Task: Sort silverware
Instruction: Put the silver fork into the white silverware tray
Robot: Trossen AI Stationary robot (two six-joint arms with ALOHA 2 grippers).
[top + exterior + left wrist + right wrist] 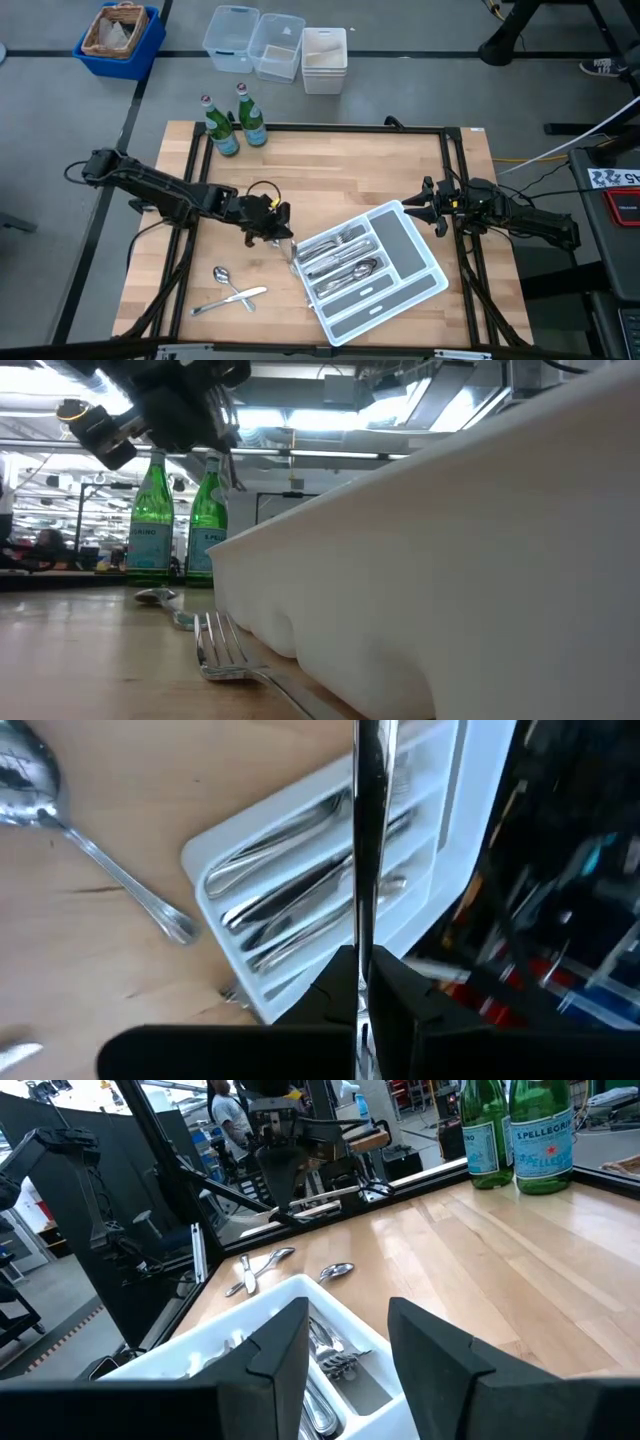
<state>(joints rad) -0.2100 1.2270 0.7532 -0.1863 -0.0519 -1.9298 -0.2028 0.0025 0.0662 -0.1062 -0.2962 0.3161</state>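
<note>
Readable writing: the two green glass bottles with red caps (236, 120), standing at the upper left of the pale wooden table (340, 170) in the high view, are carrying white-and-blue labels; in the right wrist view the nearer bottle's label is showing "S.PELLEGRINO" with a red star. No other writing can be read.

The white plastic divided tray (400, 250) is lying skewed at lower centre of the high view, its long axis running from lower left to upper right. The shiny silver-metal silverware in its compartments (340, 262) is lying along that axis. A loose silver spoon (222, 274) and two crossed silver pieces (232, 298) are resting on the table at lower left, clear of the tray. A silver fork (225, 650) is lying against the tray's outer wall in the low view.

The left gripper (277, 228) is hovering at the tray's left corner, fingers clamped on a slim silver utensil (368, 850) whose long axis is running straight out from the fingers over the tray.

The right gripper (420, 205) is waiting at the tray's upper right edge, fingers apart, holding nothing.
</note>
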